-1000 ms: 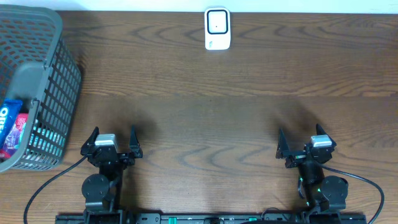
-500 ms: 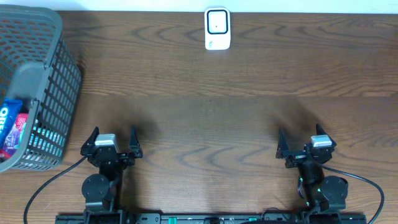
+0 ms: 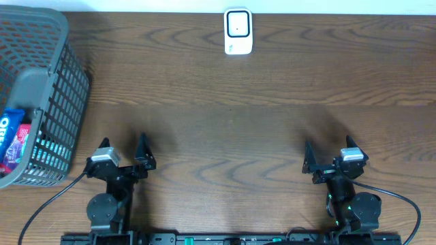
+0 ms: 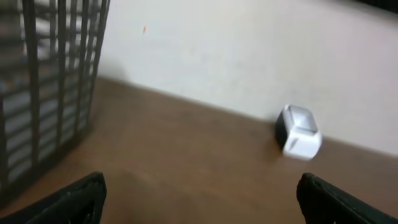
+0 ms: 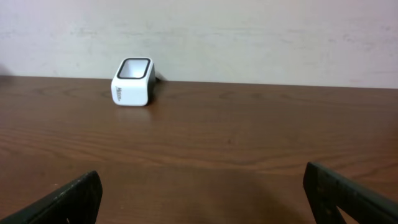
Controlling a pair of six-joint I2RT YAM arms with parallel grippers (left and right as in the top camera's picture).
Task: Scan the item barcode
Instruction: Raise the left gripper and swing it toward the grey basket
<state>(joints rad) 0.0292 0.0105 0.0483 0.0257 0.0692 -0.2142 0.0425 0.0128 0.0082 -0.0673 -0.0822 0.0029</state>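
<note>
Currently in view: I count one grey mesh basket (image 3: 48, 82), one barcode scanner (image 3: 238, 31) and two grippers.
basket contents: two snack packs that I can make out, a blue Oreo pack (image 3: 5, 129) and a red-and-purple pack (image 3: 20, 144), touching each other at the basket's near left side. I cannot see a barcode on either.
scanner position: white, at the far edge of the wooden table (image 3: 225, 122), about centre, well apart from the basket.
left gripper (image 3: 122, 148): jaws spread wide with nothing between them, near the basket's near corner but apart from it.
right gripper (image 3: 328, 153): jaws spread wide and empty, over bare wood at near right.
change since half a second ago: the left gripper has swung slightly toward the basket, and my left wrist view is smeared. The right gripper, scanner and basket have not moved.
</note>
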